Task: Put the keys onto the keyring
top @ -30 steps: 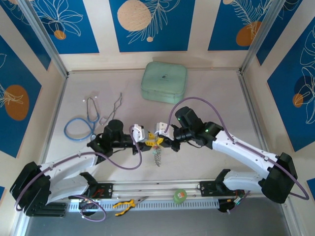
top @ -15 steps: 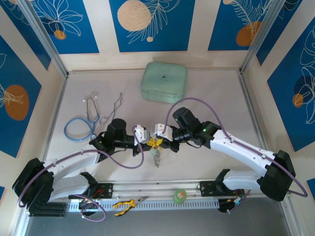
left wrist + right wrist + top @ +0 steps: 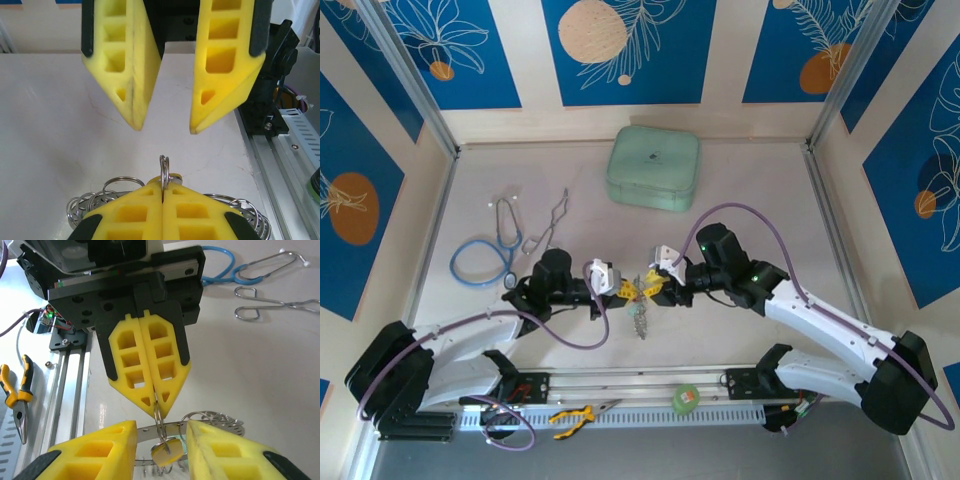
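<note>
Top view: the two arms meet tip to tip at mid-table point(image 3: 770, 220), slightly nearer the front edge

Left gripper point(image 3: 613, 283): fingers pressed together, clamped on a small wire loop point(image 3: 164, 170). From the left wrist the loop stands upright and edge-on, poking out just past the closed fingertips point(image 3: 150, 192). From the right wrist the same left gripper point(image 3: 156, 409) points straight at the camera, with the loop point(image 3: 158, 416) hanging from its tip.

Right gripper point(image 3: 653, 283): fingers apart, holding nothing. Its tips sit either side of the loop line without touching it; gap clear in the right wrist view point(image 3: 160, 432) and again from the left wrist point(image 3: 164, 129).

Yellow-headed key point(image 3: 167, 452): hangs below the loop, between the open right fingers. Only the head shows; which way the blade points, cannot tell.

Keyring point(image 3: 639, 318): directly under the fingertips. From above its long axis runs from the grippers toward the near edge. From the wrists, its loops fan out on both sides of the left fingers point(image 3: 95, 200), hanging clear of the table.

Stethoscope point(image 3: 480, 255) well off to the left, green case point(image 3: 653, 167) at the back
</note>
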